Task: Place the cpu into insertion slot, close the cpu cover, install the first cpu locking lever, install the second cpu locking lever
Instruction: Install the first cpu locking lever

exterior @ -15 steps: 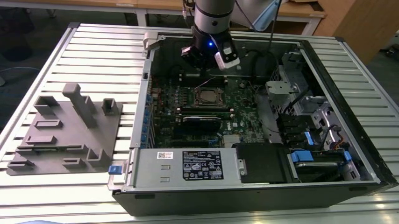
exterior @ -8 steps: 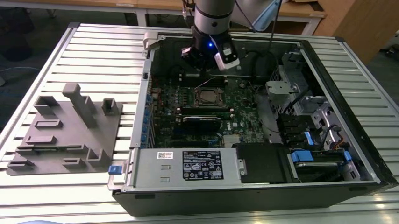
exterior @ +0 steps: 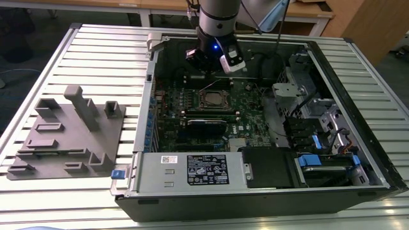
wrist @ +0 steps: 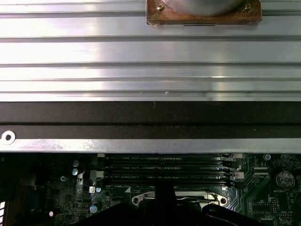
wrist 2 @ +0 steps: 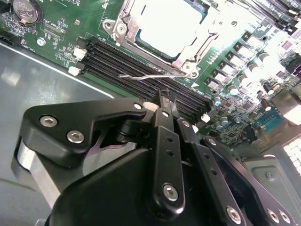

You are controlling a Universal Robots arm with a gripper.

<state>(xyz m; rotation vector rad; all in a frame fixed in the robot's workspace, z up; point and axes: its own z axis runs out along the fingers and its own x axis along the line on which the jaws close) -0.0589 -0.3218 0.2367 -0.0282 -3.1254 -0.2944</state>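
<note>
Claw (wrist 2: pixel 163 100) pinched shut and empty, hovering above memory slots (wrist 2: pixel 117 61); cpu (wrist 2: pixel 164 23) sits framed by cpu cover (wrist 2: pixel 123 21), locking lever (wrist 2: pixel 150 76) jutting over those slots.

Slatted aluminium table (exterior: pixel 96 48), silver, ribs running left-right across the exterior view. On it, centre to right: open PC case (exterior: pixel 255 206) lying on its side, near wall black. Just beside the case on the exterior view's left: grey fixture block (exterior: pixel 70 139) w/ upright posts & pockets. In the first wrist view, brown plate (wrist: pixel 203 14) w/ two screws sits on the slats.
</note>
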